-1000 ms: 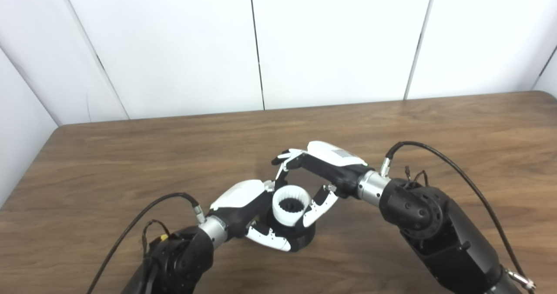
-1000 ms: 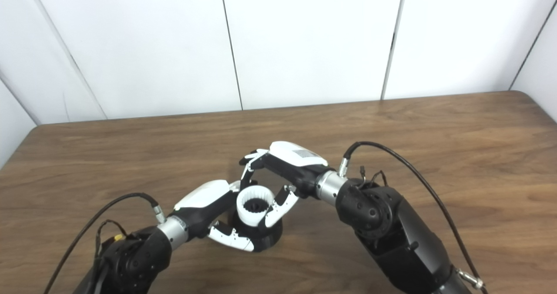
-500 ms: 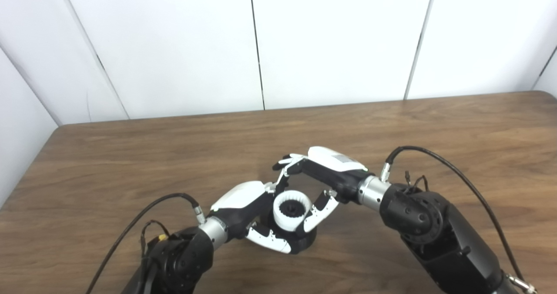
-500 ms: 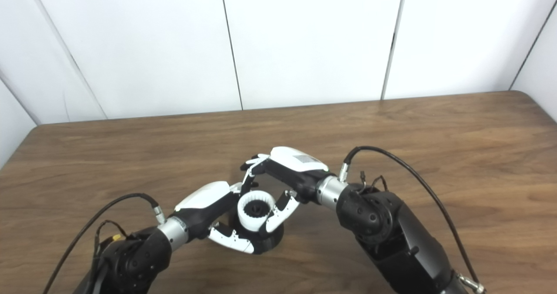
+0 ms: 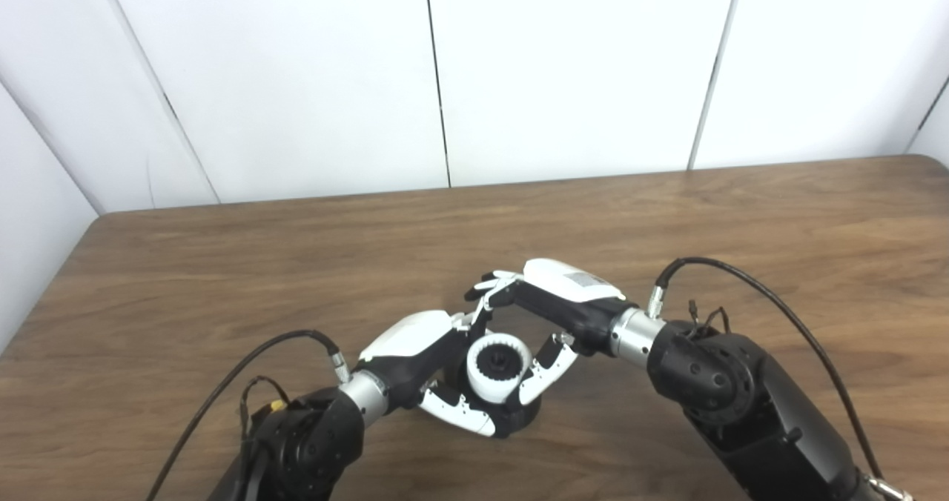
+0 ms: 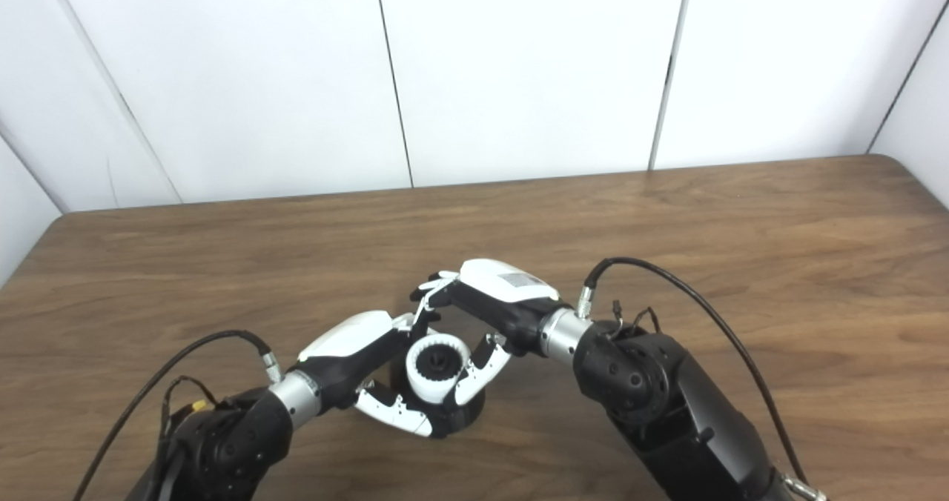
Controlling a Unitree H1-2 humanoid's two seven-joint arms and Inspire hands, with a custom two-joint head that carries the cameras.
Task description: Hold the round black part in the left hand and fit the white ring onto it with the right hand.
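Note:
The round black part (image 5: 523, 415) rests on the table near the front middle, with my left hand (image 5: 426, 353) wrapped around its left side and its thumb curled under the front. A white toothed ring (image 5: 497, 367) sits around the black toothed hub in the middle of the part. My right hand (image 5: 552, 312) comes from the right, its fingers and thumb closed on the ring's rim. Most of the black part's body is hidden behind the ring and the hands.
The brown wooden table (image 5: 222, 279) stretches wide on both sides. White wall panels (image 5: 578, 71) rise behind its far edge. Black cables (image 5: 749, 279) loop from both wrists.
My right hand has lowered the white ring down over the black hub; the ring sits lower and the hub shows inside it. The left hand has stayed around the black part.

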